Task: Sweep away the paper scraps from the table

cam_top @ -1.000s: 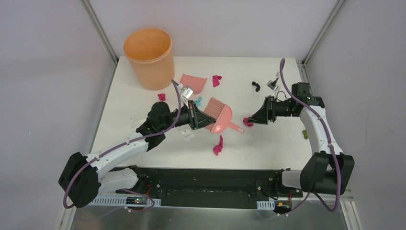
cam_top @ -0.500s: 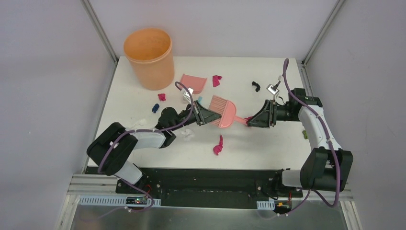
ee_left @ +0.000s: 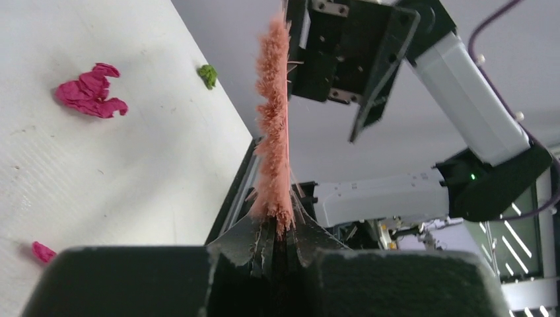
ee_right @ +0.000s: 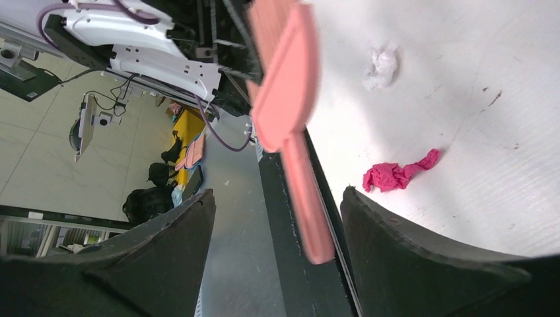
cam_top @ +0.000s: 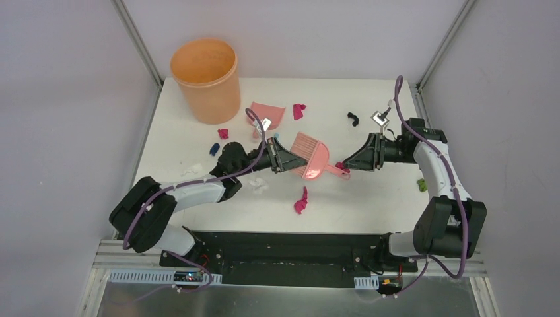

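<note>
My left gripper (cam_top: 285,158) is shut on the bristle end of a salmon-pink hand brush (cam_top: 312,160), held above the table (cam_top: 376,201). In the left wrist view the bristles (ee_left: 273,132) rise straight out of the shut gripper (ee_left: 280,228). The brush handle (ee_right: 305,198) points at my right gripper (cam_top: 352,163), which is open, with the handle's tip close to its fingers (ee_right: 422,257) and untouched. Paper scraps lie scattered: magenta ones (cam_top: 300,200) (cam_top: 299,111) (cam_top: 223,133) (cam_top: 342,168), a black one (cam_top: 353,119), a blue one (cam_top: 214,148).
An orange bucket (cam_top: 206,79) stands at the back left, with the salmon-pink dustpan (cam_top: 267,113) lying to its right. White wads (cam_top: 259,186) (cam_top: 193,170) lie under the left arm, and a green scrap (cam_top: 420,184) lies near the right edge.
The left arm has carried the brush rightward and turned it, bringing the handle's tip close to the right gripper's open fingers. The right gripper has risen slightly.
</note>
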`<action>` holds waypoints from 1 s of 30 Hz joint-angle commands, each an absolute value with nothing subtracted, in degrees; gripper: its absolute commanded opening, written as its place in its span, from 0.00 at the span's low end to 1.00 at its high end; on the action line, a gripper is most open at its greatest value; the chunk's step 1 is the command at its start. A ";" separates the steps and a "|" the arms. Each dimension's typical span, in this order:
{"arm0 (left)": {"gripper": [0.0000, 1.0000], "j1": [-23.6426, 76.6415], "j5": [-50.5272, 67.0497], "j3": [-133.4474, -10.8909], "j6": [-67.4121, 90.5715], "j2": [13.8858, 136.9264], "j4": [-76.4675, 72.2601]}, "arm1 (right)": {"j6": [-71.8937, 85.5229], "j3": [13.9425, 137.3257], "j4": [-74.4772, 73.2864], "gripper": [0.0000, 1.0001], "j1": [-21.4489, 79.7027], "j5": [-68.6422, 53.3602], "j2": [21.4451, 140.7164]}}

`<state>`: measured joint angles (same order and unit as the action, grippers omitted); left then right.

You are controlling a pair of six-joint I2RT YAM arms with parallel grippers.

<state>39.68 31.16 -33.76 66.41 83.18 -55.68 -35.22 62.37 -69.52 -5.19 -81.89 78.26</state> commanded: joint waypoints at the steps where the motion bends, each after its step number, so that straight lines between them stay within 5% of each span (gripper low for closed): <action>1: 0.00 40.52 33.61 -37.58 59.10 75.62 -45.37 | -36.22 65.85 -68.59 0.73 -6.24 -82.47 79.80; 10: 0.00 40.47 31.24 -41.07 55.45 72.78 -40.97 | -44.03 64.85 -76.13 0.70 -6.24 -83.10 80.33; 17: 0.00 40.47 30.85 -41.39 56.01 74.88 -44.13 | -47.92 63.28 -78.05 0.36 -6.15 -82.55 77.52; 30: 0.00 40.43 28.54 -40.87 54.14 75.72 -44.93 | -48.22 62.12 -78.05 0.41 -4.74 -81.62 76.88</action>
<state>40.18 30.48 -39.18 55.88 75.33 -41.41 -45.52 62.41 -77.71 -5.63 -81.17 78.37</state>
